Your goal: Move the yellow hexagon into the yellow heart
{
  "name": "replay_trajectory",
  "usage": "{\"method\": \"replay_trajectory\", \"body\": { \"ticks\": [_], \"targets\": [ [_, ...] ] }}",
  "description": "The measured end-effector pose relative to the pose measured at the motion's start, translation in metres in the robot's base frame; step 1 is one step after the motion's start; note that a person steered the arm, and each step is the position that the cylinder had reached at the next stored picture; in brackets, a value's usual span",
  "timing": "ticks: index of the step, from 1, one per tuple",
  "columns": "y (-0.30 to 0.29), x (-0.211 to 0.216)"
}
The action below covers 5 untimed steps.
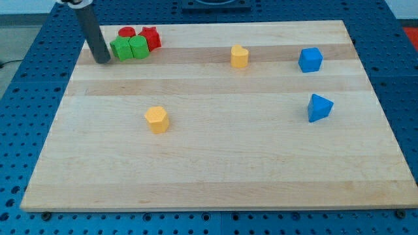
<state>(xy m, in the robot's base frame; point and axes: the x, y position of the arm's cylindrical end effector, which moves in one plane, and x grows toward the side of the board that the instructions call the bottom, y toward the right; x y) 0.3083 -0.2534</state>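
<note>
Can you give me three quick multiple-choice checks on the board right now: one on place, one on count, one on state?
1. Where is my tip?
A. Just to the view's left of the green blocks
B. Beside the blue blocks
C. At the view's bottom edge

2. How many blue blocks are there?
A. One
B. Two
C. Four

3. How do the yellow hexagon and the yellow heart stand?
A. Touching
B. Stacked
C. Apart

Answers:
1 A: the rod ends right beside the green blocks at the view's top left.
2 B: a blue cube and a blue triangular block sit at the view's right.
3 C: bare board lies between them.
</note>
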Motion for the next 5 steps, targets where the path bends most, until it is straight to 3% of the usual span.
{"method": "replay_trajectory", "body": {
  "ticks": [1, 4, 5],
  "targets": [
    [-0.013, 0.005],
    [0.065, 0.109],
    [0.065, 0.144]
  ]
}}
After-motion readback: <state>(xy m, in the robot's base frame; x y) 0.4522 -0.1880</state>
